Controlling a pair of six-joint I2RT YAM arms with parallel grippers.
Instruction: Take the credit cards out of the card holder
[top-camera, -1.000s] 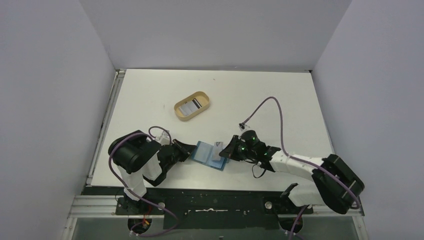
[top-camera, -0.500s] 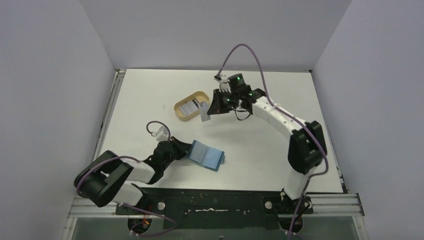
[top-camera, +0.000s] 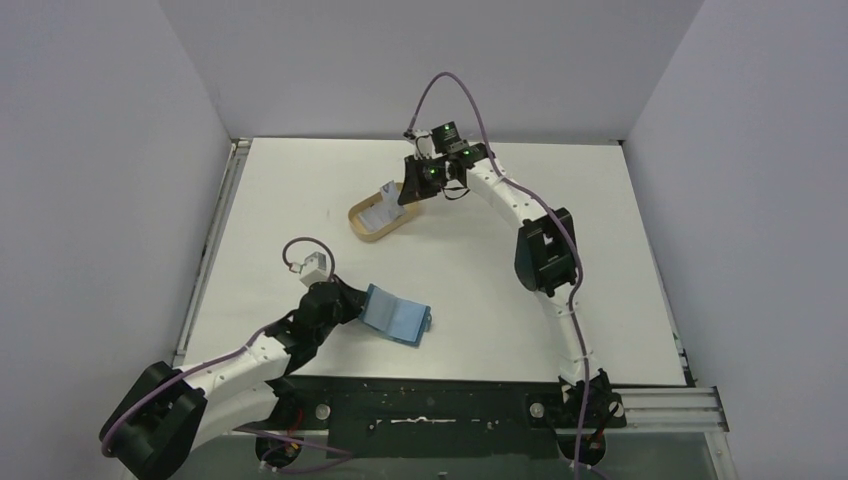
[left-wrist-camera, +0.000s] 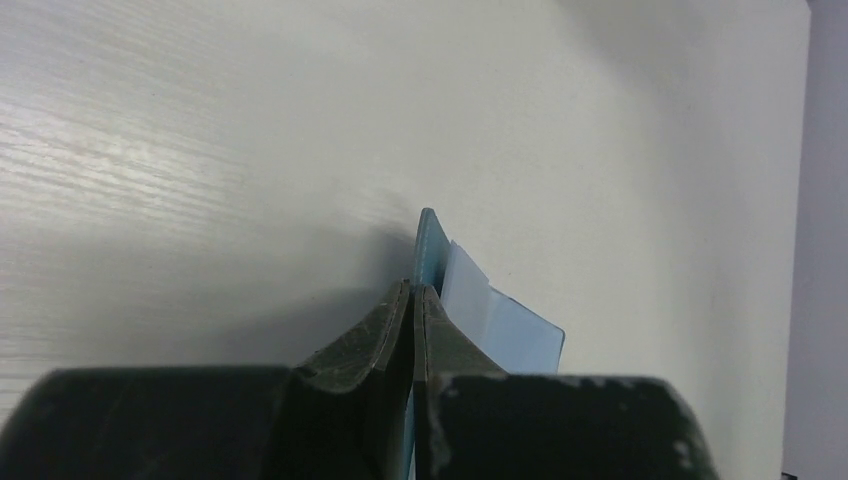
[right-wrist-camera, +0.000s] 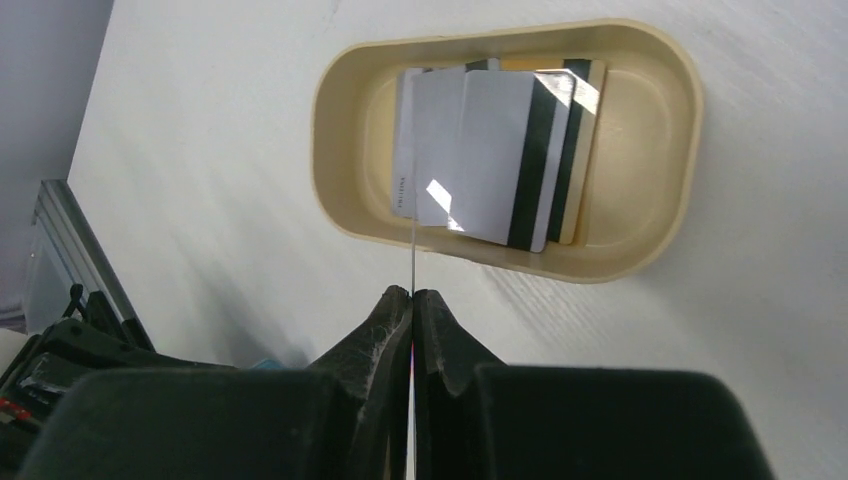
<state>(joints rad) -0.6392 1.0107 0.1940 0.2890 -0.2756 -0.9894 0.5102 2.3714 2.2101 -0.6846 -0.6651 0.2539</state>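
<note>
The teal card holder (top-camera: 397, 317) lies open on the table near the front. My left gripper (top-camera: 352, 305) is shut on its left edge, and the left wrist view shows the jaws (left-wrist-camera: 413, 288) pinching the teal flap with the lighter blue pocket (left-wrist-camera: 500, 325) beside it. My right gripper (top-camera: 405, 195) is at the far side, just above the oval tan tray (top-camera: 362, 228). It is shut on a thin card seen edge-on (right-wrist-camera: 411, 250), over the tray's near rim (right-wrist-camera: 330, 120). Several whitish cards with dark stripes (right-wrist-camera: 490, 160) and a yellowish one (right-wrist-camera: 572, 215) lie in the tray.
White tabletop with grey walls on three sides. A metal rail (top-camera: 212, 240) runs along the left edge. The right arm's purple cable (top-camera: 455, 80) arcs above the far table. The arm bases stand at the near edge.
My right gripper has carried a card from the card holder across the table to above the tan tray. My left gripper has kept hold of the holder, which shifted slightly left.
</note>
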